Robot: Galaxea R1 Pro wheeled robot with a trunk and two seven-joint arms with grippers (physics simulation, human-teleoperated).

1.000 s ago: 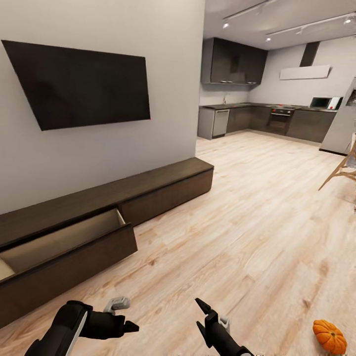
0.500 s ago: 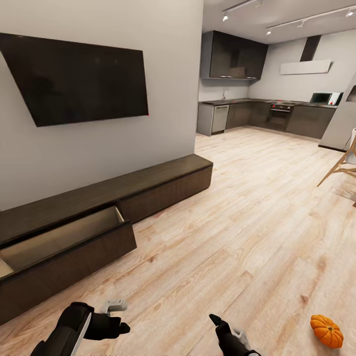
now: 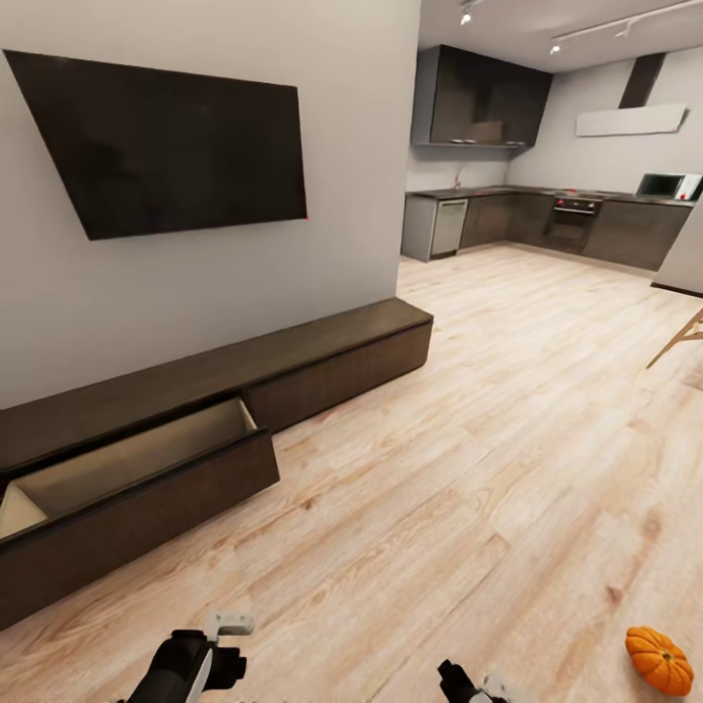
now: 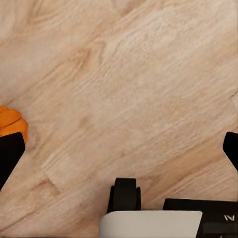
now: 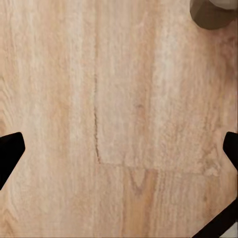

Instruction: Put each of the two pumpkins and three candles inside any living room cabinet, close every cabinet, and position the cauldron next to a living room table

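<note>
The pale wood floor [image 3: 469, 469] ran from the living room back to a dark kitchen [image 3: 547, 210] at the far end. A grey wall [image 3: 195, 293] stood on the robot's left in the head view, carrying a large black television [image 3: 166, 146]. Below it the cabinet [image 3: 225, 410], a long low dark brown console, sat against that wall. Its drawer [image 3: 127, 478] nearest the robot was pulled out, showing a pale beige lining; what lay inside could not be made out. The section farther along was closed.

One pumpkin [image 3: 660, 659], bright orange and ribbed, rested on the floor at the robot's right, well apart from the cabinet. In the left wrist view an orange pumpkin [image 4: 11, 121] showed at the picture's edge, on the floor just beside one dark fingertip; whether they touched could not be told.

The left end effector [image 4: 119, 148] hung over bare planks with its fingers spread wide and nothing between them. The right end effector [image 5: 119, 148] was likewise spread wide above the floor, pinching nothing. A dark rounded object [image 5: 213, 12] sat at a corner of the right wrist view, too cropped to identify. In the head view, both arms appeared low at the near edge.
</note>
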